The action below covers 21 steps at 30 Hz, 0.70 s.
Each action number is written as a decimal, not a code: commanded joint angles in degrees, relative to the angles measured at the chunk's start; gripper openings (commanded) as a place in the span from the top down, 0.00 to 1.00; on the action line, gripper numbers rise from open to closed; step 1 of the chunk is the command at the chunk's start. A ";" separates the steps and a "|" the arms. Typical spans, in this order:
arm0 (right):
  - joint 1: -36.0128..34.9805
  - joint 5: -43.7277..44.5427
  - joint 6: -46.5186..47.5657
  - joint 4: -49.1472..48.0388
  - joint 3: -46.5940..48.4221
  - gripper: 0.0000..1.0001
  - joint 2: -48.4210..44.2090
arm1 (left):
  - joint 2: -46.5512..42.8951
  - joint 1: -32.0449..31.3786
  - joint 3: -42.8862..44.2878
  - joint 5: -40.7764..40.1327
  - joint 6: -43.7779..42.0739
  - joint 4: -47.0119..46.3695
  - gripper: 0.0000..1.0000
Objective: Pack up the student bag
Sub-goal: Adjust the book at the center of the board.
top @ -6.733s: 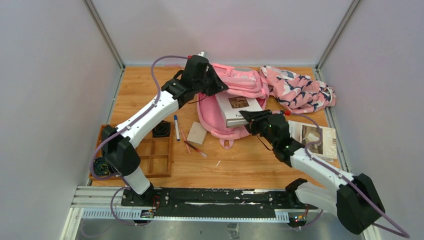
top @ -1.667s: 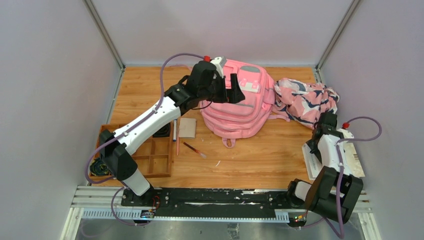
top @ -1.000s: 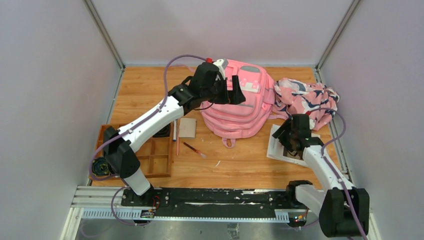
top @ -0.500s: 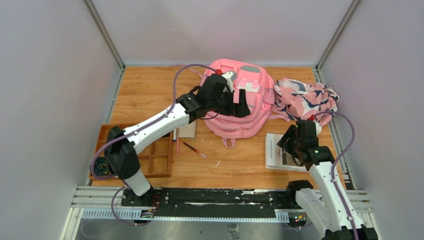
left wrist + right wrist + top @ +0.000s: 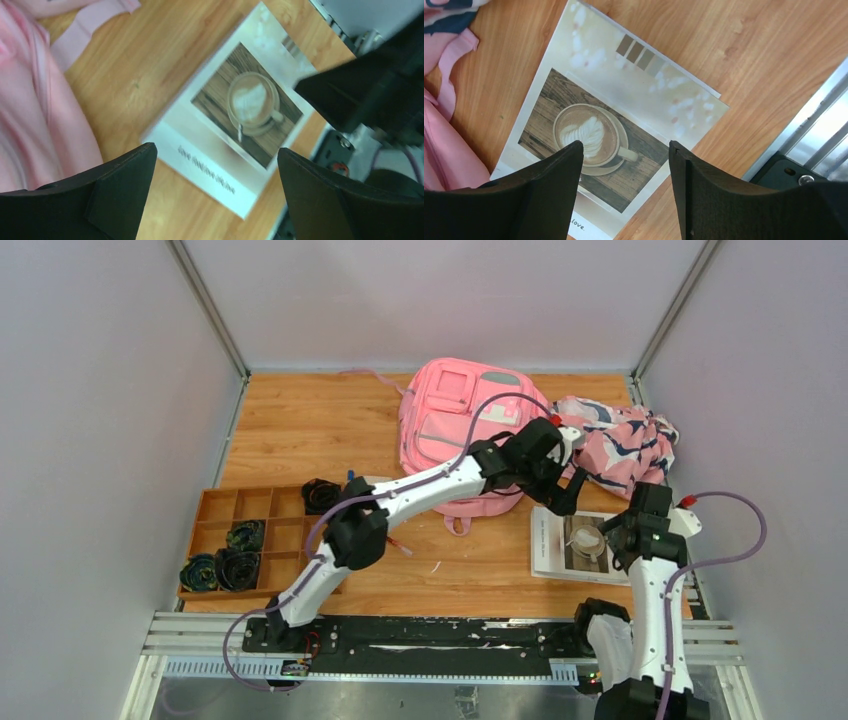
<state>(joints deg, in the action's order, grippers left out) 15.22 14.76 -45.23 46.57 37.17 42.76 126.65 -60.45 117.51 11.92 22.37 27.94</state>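
Note:
The student bag (image 5: pixel 452 430) lies at the back middle of the table, pink, front pockets up; its pink fabric shows at the left of both wrist views (image 5: pixel 30 115) (image 5: pixel 444 160). A thin white book with a coffee-cup cover (image 5: pixel 572 545) lies flat to the bag's right (image 5: pixel 240 125) (image 5: pixel 624 115). My left gripper (image 5: pixel 560 492) reaches across the bag's lower right corner and hangs open above the book's back-left corner. My right gripper (image 5: pixel 630 535) hovers over the book's right part, jaws open and holding nothing (image 5: pixel 624 185).
A pink cloth with navy-white pattern (image 5: pixel 620 440) is bunched at the back right. A wooden compartment tray (image 5: pixel 270 505) with black tape rolls (image 5: pixel 228 562) stands at the left front. A small brush (image 5: pixel 402 546) lies by the left arm. The metal rail (image 5: pixel 819 125) runs close to the book.
My left arm has swung right, off the bag's front to above the book. The right arm has drawn back to the right; the book lies flat where it was.

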 commanded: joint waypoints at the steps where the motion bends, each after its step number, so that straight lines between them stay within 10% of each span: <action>1: 3.71 2.94 -5.22 4.58 -0.09 0.33 -2.30 | 9.79 0.43 14.34 1.95 -5.24 6.61 0.01; 21: 4.03 -6.16 -3.62 -1.87 -15.01 0.25 -6.44 | 13.38 -0.40 7.15 7.88 -1.31 -2.07 0.06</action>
<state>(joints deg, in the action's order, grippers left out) 18.41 11.86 -51.86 48.86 24.99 34.13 142.34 -60.14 126.67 16.43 19.16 27.57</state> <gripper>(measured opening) 0.747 0.944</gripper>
